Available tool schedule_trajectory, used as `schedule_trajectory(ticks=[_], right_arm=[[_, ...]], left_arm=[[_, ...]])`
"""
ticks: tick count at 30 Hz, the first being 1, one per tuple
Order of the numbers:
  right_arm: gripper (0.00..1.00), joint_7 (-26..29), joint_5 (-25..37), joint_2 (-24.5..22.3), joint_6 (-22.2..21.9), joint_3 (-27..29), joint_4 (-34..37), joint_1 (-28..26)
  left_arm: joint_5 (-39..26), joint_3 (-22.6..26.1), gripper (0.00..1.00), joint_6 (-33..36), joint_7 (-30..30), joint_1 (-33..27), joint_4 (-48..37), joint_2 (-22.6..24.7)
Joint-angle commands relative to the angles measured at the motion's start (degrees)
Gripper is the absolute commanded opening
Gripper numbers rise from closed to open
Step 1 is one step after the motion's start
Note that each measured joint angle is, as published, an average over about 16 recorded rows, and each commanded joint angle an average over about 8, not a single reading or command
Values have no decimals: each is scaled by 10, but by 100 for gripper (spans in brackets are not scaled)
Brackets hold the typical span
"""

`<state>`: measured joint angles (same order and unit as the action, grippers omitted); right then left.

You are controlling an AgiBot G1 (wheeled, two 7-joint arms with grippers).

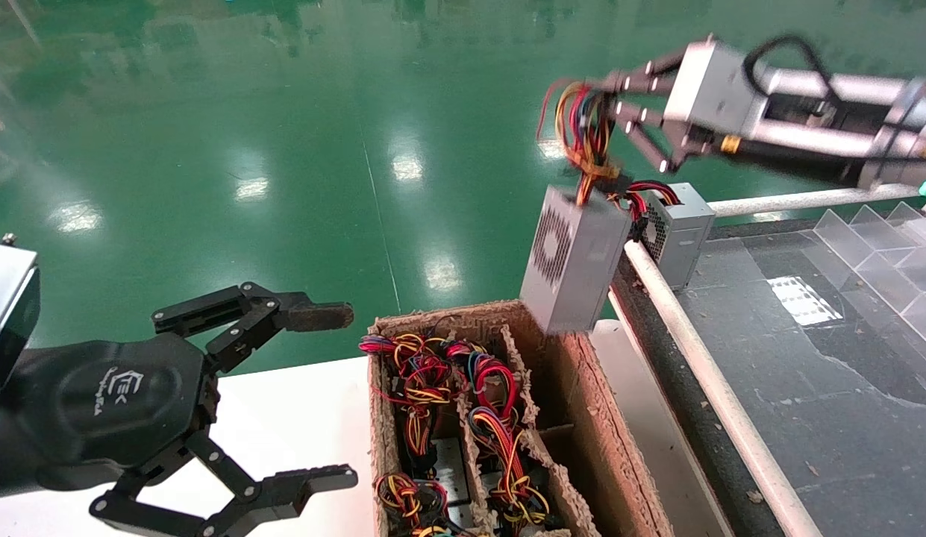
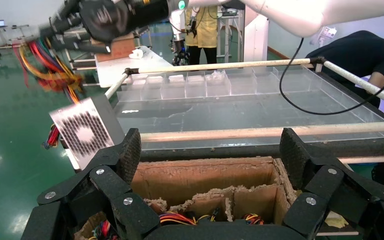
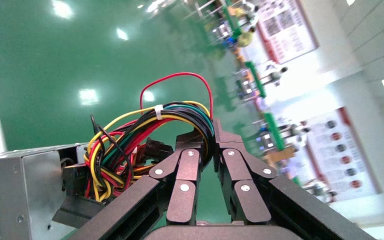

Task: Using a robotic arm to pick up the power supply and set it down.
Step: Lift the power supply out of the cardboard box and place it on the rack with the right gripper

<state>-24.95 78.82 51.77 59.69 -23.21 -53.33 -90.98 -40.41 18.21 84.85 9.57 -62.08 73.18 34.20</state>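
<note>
Dangling by its looped wire bundle [image 1: 582,134], the power supply [image 1: 571,261] hangs in the upper right of the head view, above the far right corner of the cardboard box [image 1: 582,418]. The right gripper [image 1: 608,119] is pinched tight on those wires. At lower left the left gripper [image 1: 332,395] sits spread wide over the white table [image 1: 283,418].

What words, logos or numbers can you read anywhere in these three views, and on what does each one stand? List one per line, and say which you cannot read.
Left gripper, black housing: a white logo with a line of script under it, too small to read.
Wall posters in the right wrist view: blurred, unreadable.
Power supply, held by its wires in the right gripper: no readable label.
Cardboard box: no print visible.
</note>
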Motion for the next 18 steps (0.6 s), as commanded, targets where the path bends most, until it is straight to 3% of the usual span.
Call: schedule_trajectory(ticks=[1, 18], right_arm=[[0, -1, 2, -1, -2, 2, 0, -11], [0, -104, 22, -22, -37, 29, 147, -129]], left_arm=[[0, 0, 100, 0, 0, 0, 0, 0], [0, 0, 100, 0, 0, 0, 0, 0]])
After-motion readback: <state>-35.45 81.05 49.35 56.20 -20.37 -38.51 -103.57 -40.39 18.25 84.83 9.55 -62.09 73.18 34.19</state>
